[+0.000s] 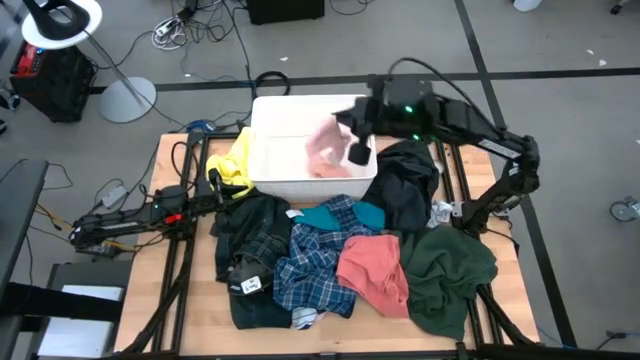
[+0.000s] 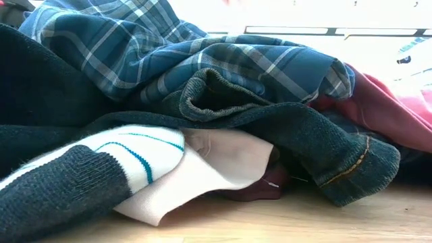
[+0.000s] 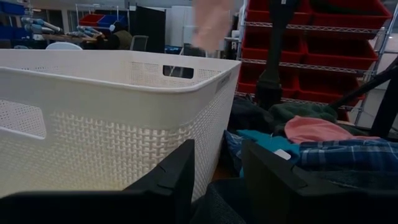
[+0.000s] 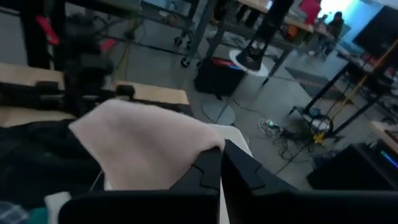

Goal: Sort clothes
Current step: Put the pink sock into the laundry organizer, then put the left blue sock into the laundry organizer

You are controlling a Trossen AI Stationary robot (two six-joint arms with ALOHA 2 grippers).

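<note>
My right gripper (image 1: 352,140) pinches a pale pink cloth (image 1: 325,150) over the white bin (image 1: 268,180) at the table's back edge. It could snag the rim and fall outside.

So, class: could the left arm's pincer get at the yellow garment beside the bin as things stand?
Probably yes: the left pincer sits low by the white bin, near the yellow garment, with nothing lying between them.

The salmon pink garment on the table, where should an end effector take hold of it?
Grip the salmon pink garment at its raised, bunched middle, coming straight down from above. It lies crumpled on top of the pile, between the blue plaid shirt and the dark green garment, so its folds are exposed upward.
</note>
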